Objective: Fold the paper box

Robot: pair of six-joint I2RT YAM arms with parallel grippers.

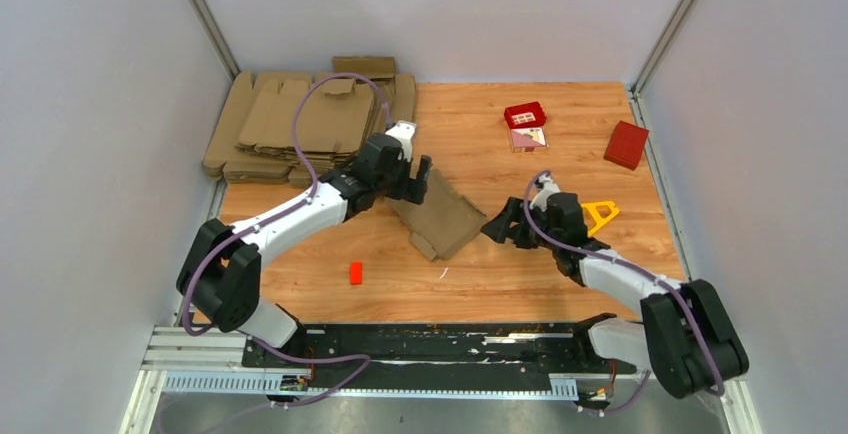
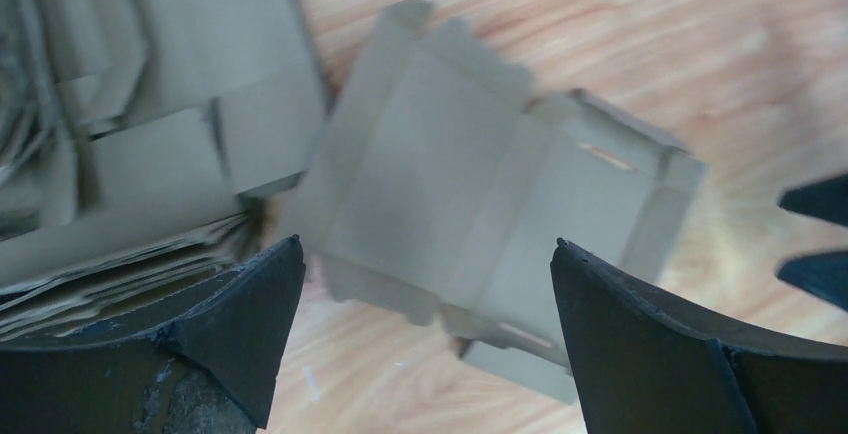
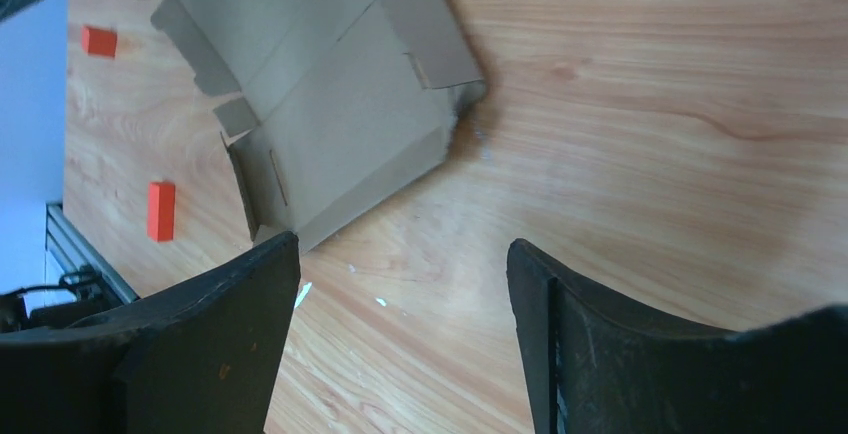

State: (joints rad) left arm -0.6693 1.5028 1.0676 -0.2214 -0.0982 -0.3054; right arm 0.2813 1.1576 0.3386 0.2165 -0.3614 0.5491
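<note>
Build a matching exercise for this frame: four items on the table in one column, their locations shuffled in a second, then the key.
Items
1. paper box
2. plain red box
3. pile of flat blanks
4. small orange block

Places
A. far left corner of the table
B. far right, close to the wall
C. near side, left of centre, alone on the wood
D. middle of the table

Pairs: 1-D, 2-B, 3-A, 4-C
</note>
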